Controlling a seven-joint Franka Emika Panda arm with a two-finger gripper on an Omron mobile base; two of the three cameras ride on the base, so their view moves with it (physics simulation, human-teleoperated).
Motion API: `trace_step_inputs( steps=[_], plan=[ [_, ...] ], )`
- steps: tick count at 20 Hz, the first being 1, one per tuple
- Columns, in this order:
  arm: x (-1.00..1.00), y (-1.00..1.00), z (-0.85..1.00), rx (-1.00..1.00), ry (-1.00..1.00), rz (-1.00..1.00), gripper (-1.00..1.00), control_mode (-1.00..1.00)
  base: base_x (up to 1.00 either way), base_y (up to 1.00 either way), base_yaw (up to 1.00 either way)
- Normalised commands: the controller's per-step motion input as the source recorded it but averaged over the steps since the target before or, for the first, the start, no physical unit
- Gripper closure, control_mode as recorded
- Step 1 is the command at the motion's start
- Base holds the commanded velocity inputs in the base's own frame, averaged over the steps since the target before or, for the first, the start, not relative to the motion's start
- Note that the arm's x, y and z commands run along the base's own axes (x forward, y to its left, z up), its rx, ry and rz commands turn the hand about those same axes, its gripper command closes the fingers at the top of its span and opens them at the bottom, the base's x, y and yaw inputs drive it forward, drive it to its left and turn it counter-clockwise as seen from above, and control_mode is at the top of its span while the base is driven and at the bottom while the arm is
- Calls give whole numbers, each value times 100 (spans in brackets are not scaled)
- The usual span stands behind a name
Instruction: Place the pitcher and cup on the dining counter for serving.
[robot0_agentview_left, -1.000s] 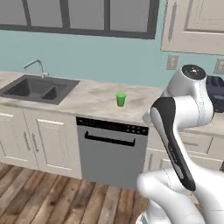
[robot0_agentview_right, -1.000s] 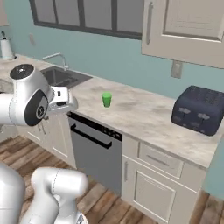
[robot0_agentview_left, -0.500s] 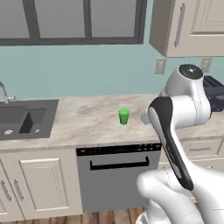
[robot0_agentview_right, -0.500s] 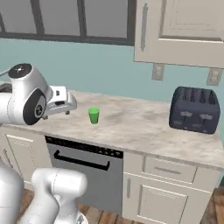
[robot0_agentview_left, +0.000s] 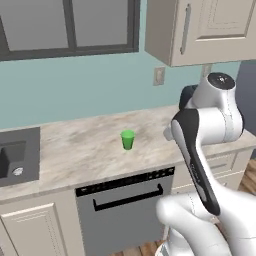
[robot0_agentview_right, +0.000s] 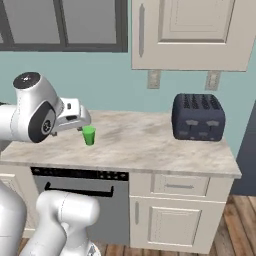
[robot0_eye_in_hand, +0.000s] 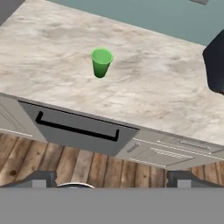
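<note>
The small green cup (robot0_agentview_left: 128, 140) (robot0_agentview_right: 89, 135) (robot0_eye_in_hand: 101, 62) stands upright on the marbled counter (robot0_agentview_left: 85, 150) above a dishwasher. My gripper (robot0_agentview_right: 80, 121) (robot0_eye_in_hand: 111, 180) is open and empty, its fingertips (robot0_eye_in_hand: 41, 179) wide apart. It hovers out over the floor in front of the counter, short of the cup and a little above it. In the right base view the hand sits just left of the cup. The pitcher and the dining counter are out of view.
A dark toaster (robot0_agentview_right: 198, 117) (robot0_eye_in_hand: 216, 61) stands on the counter to the cup's right. A dark sink (robot0_agentview_left: 12, 157) lies to its left. The dishwasher (robot0_agentview_left: 125, 200) (robot0_eye_in_hand: 78, 127) and cream drawers front the counter. Wall cabinets (robot0_agentview_right: 190, 32) hang above.
The whole picture has shifted, so the base has moved: sink and cup slid left, and the counter faces me more squarely. The cup has not moved on the counter. The gripper stays open.
</note>
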Motion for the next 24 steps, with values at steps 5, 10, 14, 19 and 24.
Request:
trace_step_inputs(
  steps=[5,10,14,19,24],
  plan=[
    [0,0,0,0,0,0,-100,100,1,41,0],
    [0,0,0,0,0,0,-100,100,16,35,8],
    [0,0,0,0,0,0,-100,100,42,20,13],
    [0,0,0,0,0,0,-100,100,43,27,9],
    [0,0,0,0,0,0,-100,100,23,46,5]
  ],
)
